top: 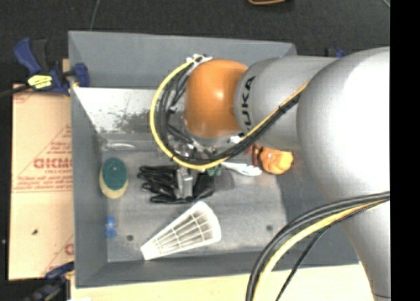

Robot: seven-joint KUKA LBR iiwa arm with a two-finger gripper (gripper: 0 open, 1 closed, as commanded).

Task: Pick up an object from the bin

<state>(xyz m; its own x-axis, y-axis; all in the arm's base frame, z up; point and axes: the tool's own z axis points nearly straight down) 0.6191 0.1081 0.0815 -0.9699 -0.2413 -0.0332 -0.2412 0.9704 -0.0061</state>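
My gripper (186,185) is the black pronged thing (156,181) mid-bin; whether it is open or closed I cannot tell. The prongs are my own fingers, not a thing to pinch. The bin (252,218) floor is flat. A white fan (184,231) lies just beside, a green disc (113,176) near.

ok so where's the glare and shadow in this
camera view: strong glare on the silver arm and on the bin's pale back-left wall; soft sheen on the orange wrist cover; the arm's shadow falls around the black gripper fingers, while the white ribbed cone sits evenly lit
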